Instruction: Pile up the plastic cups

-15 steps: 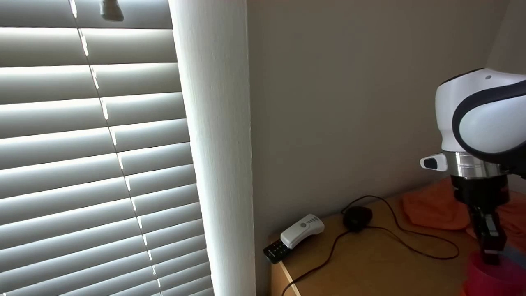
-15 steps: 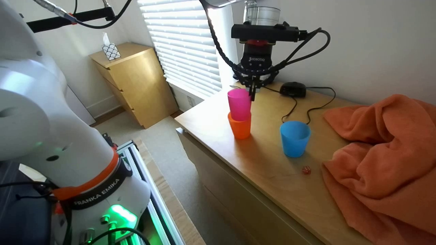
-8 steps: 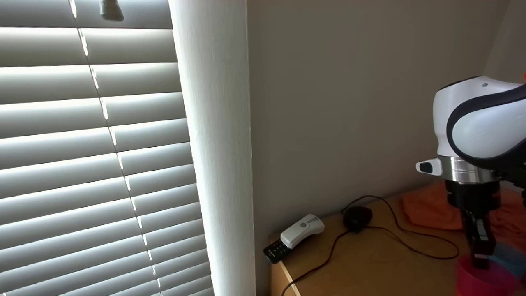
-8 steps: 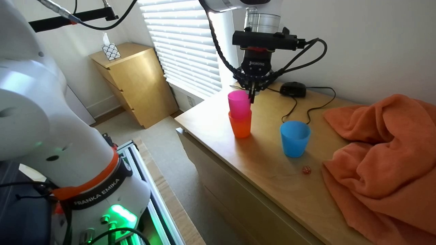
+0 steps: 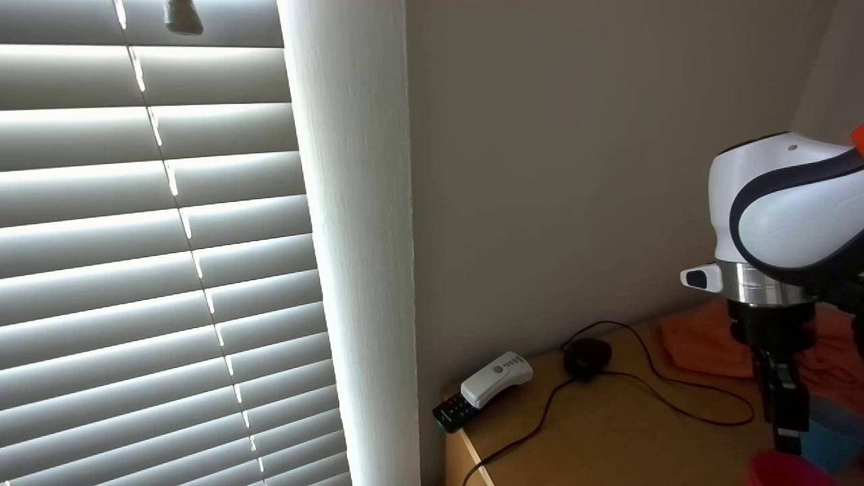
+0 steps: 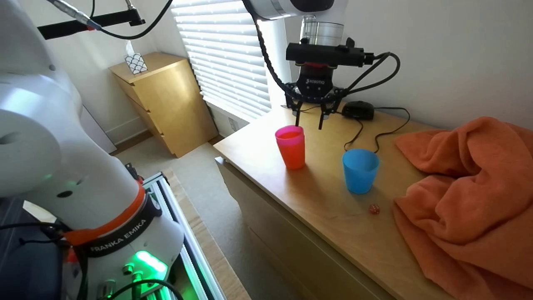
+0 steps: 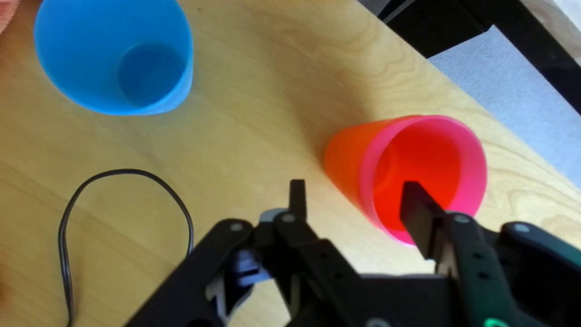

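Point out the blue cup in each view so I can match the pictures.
In an exterior view: the blue cup is at the right edge, near the bottom.
In an exterior view: the blue cup stands right of center, slightly below mid-height.
Wrist view: the blue cup is at top left.
Shared landmark: the pink cup, in all three.

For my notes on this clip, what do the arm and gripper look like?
The arm is white and rounded with dark trim, an orange strip, a black band lettered FRANKA EMIKA, and a green light at its base. The gripper is black, marked ROBOTIQ, with two slim fingers; a black cable loops beside it.
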Available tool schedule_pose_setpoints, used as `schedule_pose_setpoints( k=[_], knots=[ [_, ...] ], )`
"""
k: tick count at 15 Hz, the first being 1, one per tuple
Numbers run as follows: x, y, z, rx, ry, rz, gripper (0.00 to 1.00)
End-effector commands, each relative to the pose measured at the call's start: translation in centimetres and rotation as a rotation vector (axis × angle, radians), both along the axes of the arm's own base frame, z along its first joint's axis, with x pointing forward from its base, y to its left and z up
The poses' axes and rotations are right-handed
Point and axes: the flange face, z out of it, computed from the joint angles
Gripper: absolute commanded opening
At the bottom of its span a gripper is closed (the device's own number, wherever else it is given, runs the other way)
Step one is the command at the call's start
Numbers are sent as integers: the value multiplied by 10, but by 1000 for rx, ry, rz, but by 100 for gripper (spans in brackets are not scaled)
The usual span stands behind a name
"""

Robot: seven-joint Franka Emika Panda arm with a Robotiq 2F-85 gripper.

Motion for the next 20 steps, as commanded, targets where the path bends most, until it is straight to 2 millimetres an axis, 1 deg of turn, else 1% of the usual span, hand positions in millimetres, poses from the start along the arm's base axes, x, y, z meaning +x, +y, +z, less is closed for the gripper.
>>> schedule_pose_setpoints(
  k=[1, 2, 3, 6, 10, 11, 12, 13, 15, 17, 18, 20],
  knots=[
    [-3, -7, 0, 1, 2, -3, 90],
    [-3, -8, -4, 4, 15, -2, 96],
    [-4, -8, -7, 4, 18, -2, 100],
    [-7, -9, -17, 16, 42, 11, 100],
    [-13, -18, -36, -6, 87, 48, 100],
    [-14, -19, -41, -8, 95, 53, 92],
    [-14, -20, -44, -5, 94, 50, 77],
    [-13, -21, -47, 3, 94, 47, 66],
    [-14, -22, -53, 8, 108, 47, 49],
    [-14, -23, -57, 8, 117, 48, 35],
    [-15, -23, -57, 9, 119, 50, 26],
    [-14, -24, -55, 15, 119, 48, 13]
  ],
)
